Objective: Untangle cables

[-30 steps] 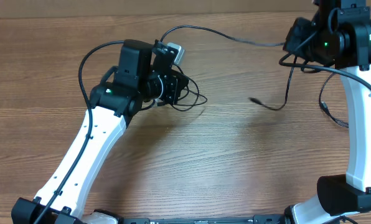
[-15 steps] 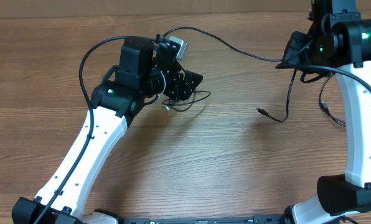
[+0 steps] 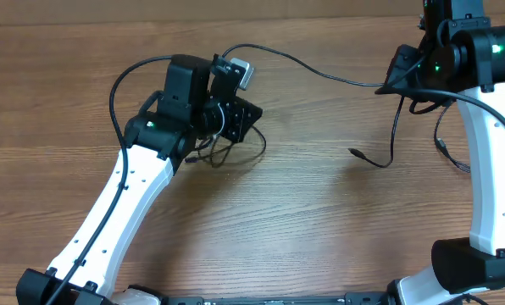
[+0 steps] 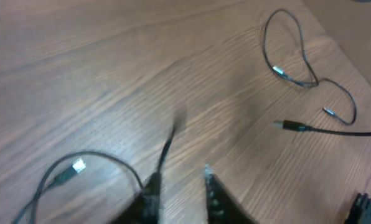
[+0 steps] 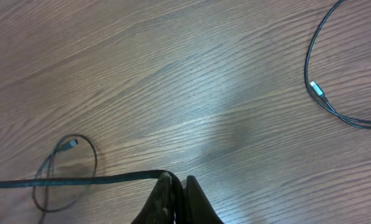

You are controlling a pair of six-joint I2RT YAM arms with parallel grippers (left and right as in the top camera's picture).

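**Desk:** What does the right gripper (image 5: 178, 178) have?

**Photographer:** Its two fingers are pressed together on a long cable (image 5: 79, 181). The cable leaves the fingertips and stretches off to the left above the wooden table (image 3: 278, 229). From overhead, that cord arcs across the far side of the table towards the left arm (image 3: 134, 182). Its end is hidden behind the wrist there.

**Desk:** And the left gripper (image 4: 180, 175)?

**Photographer:** Its jaws stand a narrow gap apart, with bare wood grain showing between them. A blurred cord (image 4: 166, 149) runs up from one finger (image 4: 151, 194), touching it. Whether it is caught on that finger I cannot tell, because the wrist view is too soft.

**Desk:** Where are the other cables?

**Photographer:** A looped cable (image 4: 78, 165) with a bright plug hangs in the air just left of that gripper in the wrist view. From overhead, its loops hang under the gripper and on its near side. Below the right gripper a length of cord hangs above the wood and ends in a plug tip (image 3: 355, 152). The tip hangs right of centre, well apart from the loops. A third cord (image 5: 316, 89), also metal-tipped, curves along the right side of the table, near the right arm (image 3: 490, 178).
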